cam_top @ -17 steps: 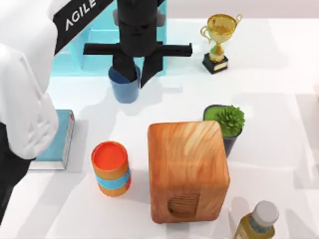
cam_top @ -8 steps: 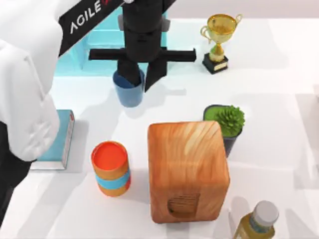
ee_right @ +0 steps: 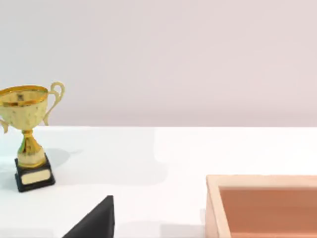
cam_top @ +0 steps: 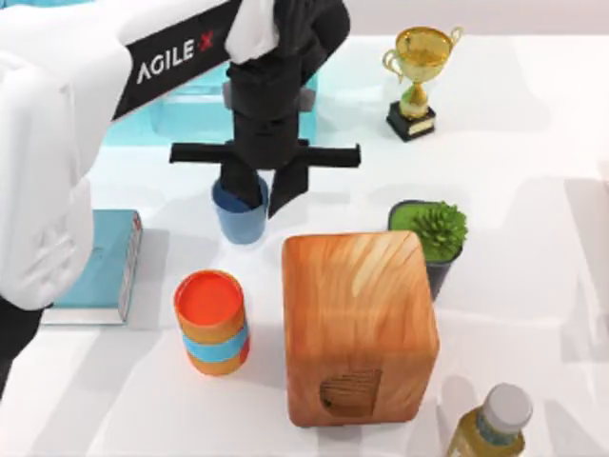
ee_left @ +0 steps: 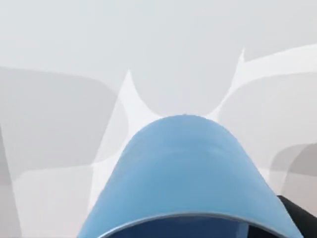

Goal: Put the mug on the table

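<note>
Mug (cam_top: pixel 238 217) rim sits pinched between left jaws (cam_top: pixel 264 195), above table (cam_top: pixel 533 171).

Bright, even light — soft overlapping shadows on glossy table (cam_top: pixel 533 143)

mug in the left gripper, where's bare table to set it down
The left gripper holds the mug over bare table, bordered by the book, orange cylinder and wooden box. A wide free patch lies right of the trophy and plant. It is crowded between cylinder and box.
</note>
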You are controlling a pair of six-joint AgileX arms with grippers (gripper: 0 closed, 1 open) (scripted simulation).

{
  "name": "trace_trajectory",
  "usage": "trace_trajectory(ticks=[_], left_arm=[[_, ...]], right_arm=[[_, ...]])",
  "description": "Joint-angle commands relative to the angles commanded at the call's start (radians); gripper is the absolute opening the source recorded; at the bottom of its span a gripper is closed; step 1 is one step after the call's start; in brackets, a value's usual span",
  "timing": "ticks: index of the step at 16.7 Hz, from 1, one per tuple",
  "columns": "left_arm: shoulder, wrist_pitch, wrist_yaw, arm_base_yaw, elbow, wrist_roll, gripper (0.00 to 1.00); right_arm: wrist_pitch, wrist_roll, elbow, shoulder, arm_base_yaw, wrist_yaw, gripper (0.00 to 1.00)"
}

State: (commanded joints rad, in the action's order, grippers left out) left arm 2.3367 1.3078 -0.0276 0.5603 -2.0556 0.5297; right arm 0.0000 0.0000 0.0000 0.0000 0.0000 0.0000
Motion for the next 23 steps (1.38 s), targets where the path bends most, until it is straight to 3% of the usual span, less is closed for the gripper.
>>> trace_trajectory(ticks=[4, 17, 23], left_arm=[[-0.001, -0.003, 0.0, 0.0, 0.003, 0.0, 0.0], [-0.001, -0.003, 0.0, 0.0, 0.003, 0.0, 0.98], [-0.001, -0.003, 0.0, 0.0, 0.003, 0.0, 1.0]], right_arm=[[0.0, 0.0, 0.0, 0.0, 0.0, 0.0, 1.0], [0.0, 0.0, 0.0, 0.0, 0.0, 0.0, 1.0], [0.0, 0.0, 0.0, 0.0, 0.0, 0.0, 1.0]])
